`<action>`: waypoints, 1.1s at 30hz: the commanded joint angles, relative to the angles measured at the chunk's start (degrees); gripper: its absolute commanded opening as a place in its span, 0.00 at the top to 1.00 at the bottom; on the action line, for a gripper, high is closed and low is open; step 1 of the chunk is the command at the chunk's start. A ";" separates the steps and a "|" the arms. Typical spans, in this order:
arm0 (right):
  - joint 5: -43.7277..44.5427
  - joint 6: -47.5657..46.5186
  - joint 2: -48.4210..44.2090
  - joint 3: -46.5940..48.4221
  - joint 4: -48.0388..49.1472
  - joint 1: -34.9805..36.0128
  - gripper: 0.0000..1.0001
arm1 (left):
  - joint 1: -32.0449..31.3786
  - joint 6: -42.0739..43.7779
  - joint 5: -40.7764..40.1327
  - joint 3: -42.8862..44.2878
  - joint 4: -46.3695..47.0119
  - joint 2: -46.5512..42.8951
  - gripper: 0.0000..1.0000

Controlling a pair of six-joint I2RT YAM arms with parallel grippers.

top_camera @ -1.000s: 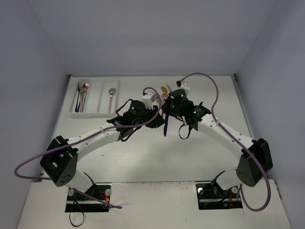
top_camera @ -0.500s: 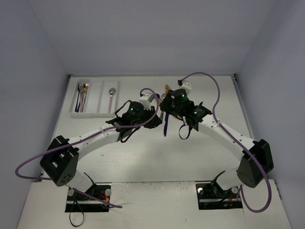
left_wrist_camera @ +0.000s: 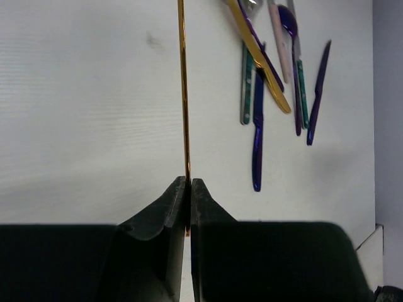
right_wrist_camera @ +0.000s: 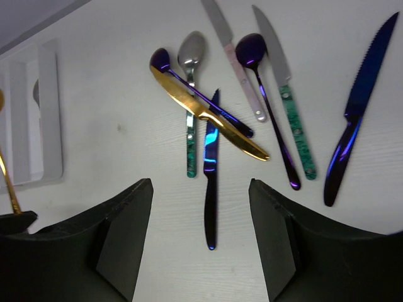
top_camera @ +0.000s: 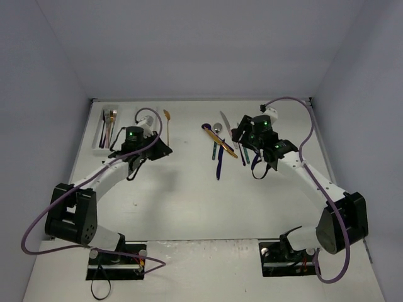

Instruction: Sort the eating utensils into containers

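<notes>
- Utensils (top_camera: pixel 220 143) in an overlapping cluster, loose on table (top_camera: pixel 189 195) at centre right; dark blue knife (right_wrist_camera: pixel 210 157) nearest the arm bases, gold knife (right_wrist_camera: pixel 208 116) laid across purple spoon (right_wrist_camera: pixel 160 60).
- Right gripper (right_wrist_camera: pixel 200 185) above the cluster, jaws well apart, holding nothing.
- Left gripper (left_wrist_camera: pixel 189 182) closed tight on the handle of gold spoon (left_wrist_camera: pixel 183 94), bowl pointing away, just right of the tray.
- White tray (top_camera: pixel 124 113) at far left, bundle of utensils (top_camera: pixel 109 123) in its leftmost compartment.

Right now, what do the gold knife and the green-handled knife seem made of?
Gold knife: probably polished metal, gold finish; it shines like a mirror. Green-handled knife: silvery metal-looking blade; marbled green handle with rivets, perhaps plastic or resin.
</notes>
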 commanded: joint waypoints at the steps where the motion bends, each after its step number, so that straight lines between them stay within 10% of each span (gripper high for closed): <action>1: -1.60 -3.90 -5.05 -1.32 1.77 -1.21 0.40 | 7.55 2.18 7.67 6.37 -1.55 0.97 1.00; 27: -4.94 -6.33 -7.59 -5.50 1.50 -5.03 0.39 | 21.34 12.74 19.49 32.42 -24.94 29.04 1.00; 33: -3.31 -7.86 -6.92 -5.45 1.50 -5.06 0.39 | 21.39 14.85 11.35 33.36 -30.48 25.61 0.65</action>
